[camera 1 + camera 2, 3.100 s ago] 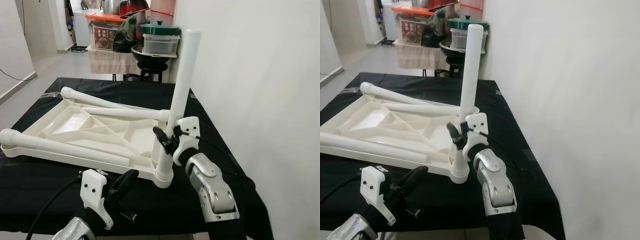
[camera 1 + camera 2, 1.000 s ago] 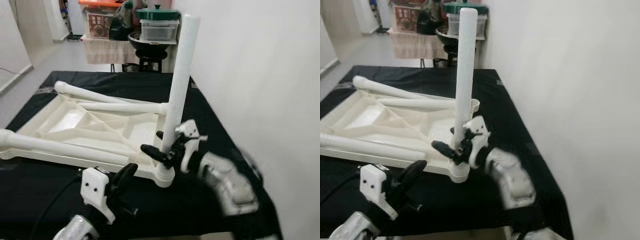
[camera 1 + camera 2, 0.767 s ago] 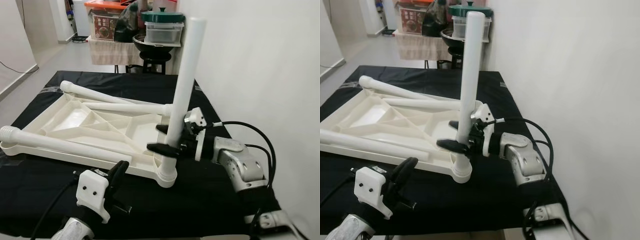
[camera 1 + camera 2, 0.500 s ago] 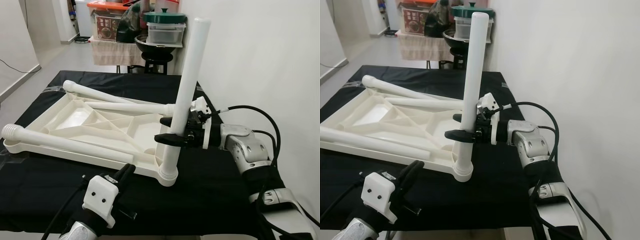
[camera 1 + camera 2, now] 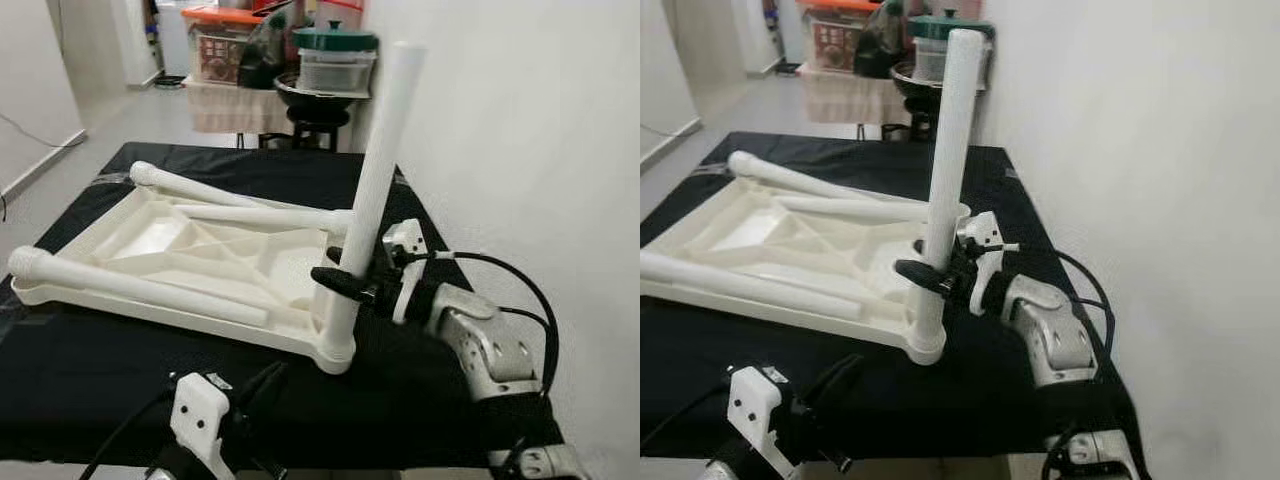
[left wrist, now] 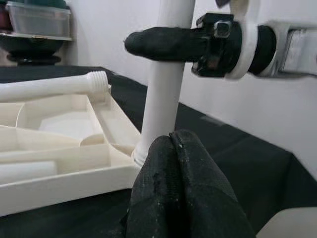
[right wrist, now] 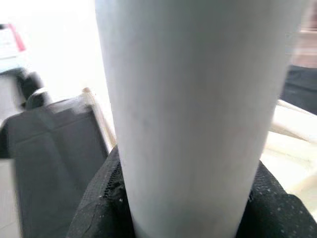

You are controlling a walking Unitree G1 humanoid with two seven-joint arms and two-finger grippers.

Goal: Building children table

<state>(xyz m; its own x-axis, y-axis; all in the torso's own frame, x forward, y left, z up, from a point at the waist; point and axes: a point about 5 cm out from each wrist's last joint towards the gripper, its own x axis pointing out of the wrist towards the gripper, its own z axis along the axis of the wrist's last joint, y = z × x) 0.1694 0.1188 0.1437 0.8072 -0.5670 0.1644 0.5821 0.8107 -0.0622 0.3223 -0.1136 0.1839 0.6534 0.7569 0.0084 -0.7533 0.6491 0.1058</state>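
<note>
From the left eye view, an upside-down white tabletop (image 5: 190, 255) lies on the black-covered bench (image 5: 80, 370), with one leg (image 5: 370, 190) standing upright in its near right corner. The right gripper (image 5: 345, 272) pinches that leg low down. In the left wrist view, the left gripper (image 6: 181, 198) hangs near the bench edge, fingers pressed together. In the right wrist view, the leg (image 7: 198, 114) sits between black fingers (image 7: 104, 208).

We see the left gripper (image 5: 262, 385) partly cut off by the lower edge. The upright table leg (image 5: 370, 200) hides part of the right gripper (image 5: 350, 282). The shelf clutter (image 5: 300, 50) behind includes a green-lidded clear tub.
</note>
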